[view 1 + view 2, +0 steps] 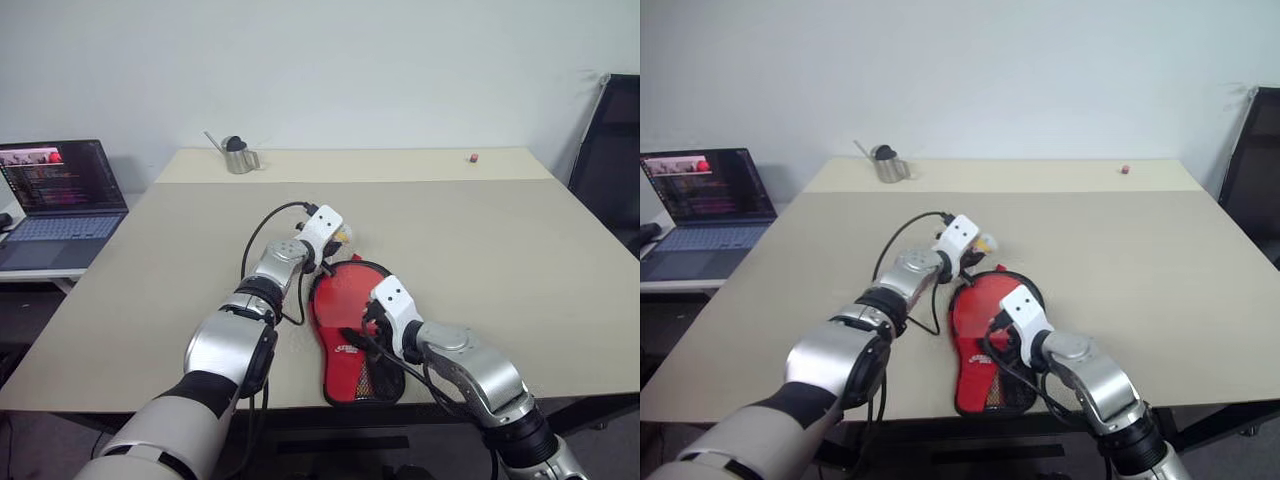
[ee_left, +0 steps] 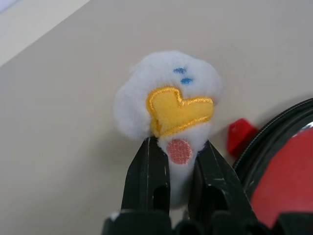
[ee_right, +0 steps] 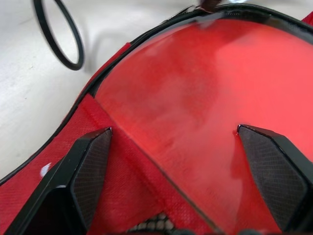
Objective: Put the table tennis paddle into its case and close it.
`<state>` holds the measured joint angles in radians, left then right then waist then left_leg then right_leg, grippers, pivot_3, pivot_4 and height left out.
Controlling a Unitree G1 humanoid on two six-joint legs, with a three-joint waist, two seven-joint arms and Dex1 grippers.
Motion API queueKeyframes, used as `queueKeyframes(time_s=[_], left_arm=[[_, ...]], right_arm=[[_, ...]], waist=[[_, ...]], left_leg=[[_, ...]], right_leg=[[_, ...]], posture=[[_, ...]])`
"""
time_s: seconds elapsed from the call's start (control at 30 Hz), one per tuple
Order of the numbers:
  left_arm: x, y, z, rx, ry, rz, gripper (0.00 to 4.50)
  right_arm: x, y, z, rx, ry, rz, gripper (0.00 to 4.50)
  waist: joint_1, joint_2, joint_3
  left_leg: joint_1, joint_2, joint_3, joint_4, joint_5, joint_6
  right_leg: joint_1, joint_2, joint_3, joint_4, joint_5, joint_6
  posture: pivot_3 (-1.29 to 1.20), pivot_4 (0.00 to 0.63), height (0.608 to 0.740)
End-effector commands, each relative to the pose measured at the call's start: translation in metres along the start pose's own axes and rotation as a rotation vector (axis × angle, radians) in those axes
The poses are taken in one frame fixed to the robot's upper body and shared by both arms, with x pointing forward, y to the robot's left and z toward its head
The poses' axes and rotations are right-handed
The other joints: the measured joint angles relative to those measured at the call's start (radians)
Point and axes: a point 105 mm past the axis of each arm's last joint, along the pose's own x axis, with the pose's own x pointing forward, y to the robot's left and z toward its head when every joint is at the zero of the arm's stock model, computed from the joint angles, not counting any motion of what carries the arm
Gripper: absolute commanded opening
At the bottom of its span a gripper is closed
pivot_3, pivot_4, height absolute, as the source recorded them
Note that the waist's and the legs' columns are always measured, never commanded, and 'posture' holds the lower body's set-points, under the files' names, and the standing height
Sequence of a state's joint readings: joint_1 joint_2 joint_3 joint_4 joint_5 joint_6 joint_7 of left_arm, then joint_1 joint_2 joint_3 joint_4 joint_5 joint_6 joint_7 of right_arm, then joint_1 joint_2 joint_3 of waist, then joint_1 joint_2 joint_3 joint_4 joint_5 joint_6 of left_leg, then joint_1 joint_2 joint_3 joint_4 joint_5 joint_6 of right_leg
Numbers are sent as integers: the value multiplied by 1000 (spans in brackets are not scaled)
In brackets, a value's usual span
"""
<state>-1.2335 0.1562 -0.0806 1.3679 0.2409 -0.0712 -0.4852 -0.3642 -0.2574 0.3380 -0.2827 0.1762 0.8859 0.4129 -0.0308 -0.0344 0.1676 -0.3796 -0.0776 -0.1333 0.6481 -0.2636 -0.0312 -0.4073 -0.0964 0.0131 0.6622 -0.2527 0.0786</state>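
The case (image 1: 350,365), red fabric with a black mesh pocket and a black zip edge, lies flat near the table's front edge. The table tennis paddle's smooth red face (image 3: 195,93) shows inside the case's zip edge; its handle is hidden. My left gripper (image 2: 178,147) is at the case's far end, shut on a small white plush charm (image 2: 168,93) with a yellow beak. A red tab (image 2: 240,137) sits between the charm and the zip edge. My right gripper (image 3: 173,132) hovers open just over the paddle face, fingers (image 3: 90,166) spread wide with nothing between them.
A black cable (image 1: 262,228) loops on the table beside my left arm. A metal can (image 1: 238,156) and a small red object (image 1: 474,157) sit at the table's far edge. An open laptop (image 1: 62,195) stands on a side desk left; a black chair (image 1: 612,160) stands right.
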Motion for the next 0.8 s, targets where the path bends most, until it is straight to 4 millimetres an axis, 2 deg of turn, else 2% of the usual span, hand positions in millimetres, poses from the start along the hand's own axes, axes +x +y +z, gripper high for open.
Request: queueKeyframes(time_s=[0.03, 0.33, 0.8], left_arm=[[4, -1, 27, 100, -61, 20, 163], [12, -15, 36, 339, -48, 46, 163], [13, -12, 90, 616, -147, 188, 163]], right_arm=[[1, 16, -45, 79, 180, 33, 4500], [-15, 39, -55, 140, 205, 27, 4500], [-28, 63, -64, 207, 230, 15, 4500]], waist=[[0, 0, 0], [2, -1, -3], [5, -1, -3]], left_leg=[[0, 0, 0, 0, 0, 0], [0, 0, -1, 0, 0, 0], [0, 0, -2, 0, 0, 0]], right_leg=[[0, 0, 0, 0, 0, 0], [1, 0, -1, 0, 0, 0], [2, 0, -2, -2, -2, 3]], posture=[[0, 150, 740], [0, 150, 740], [0, 150, 740]])
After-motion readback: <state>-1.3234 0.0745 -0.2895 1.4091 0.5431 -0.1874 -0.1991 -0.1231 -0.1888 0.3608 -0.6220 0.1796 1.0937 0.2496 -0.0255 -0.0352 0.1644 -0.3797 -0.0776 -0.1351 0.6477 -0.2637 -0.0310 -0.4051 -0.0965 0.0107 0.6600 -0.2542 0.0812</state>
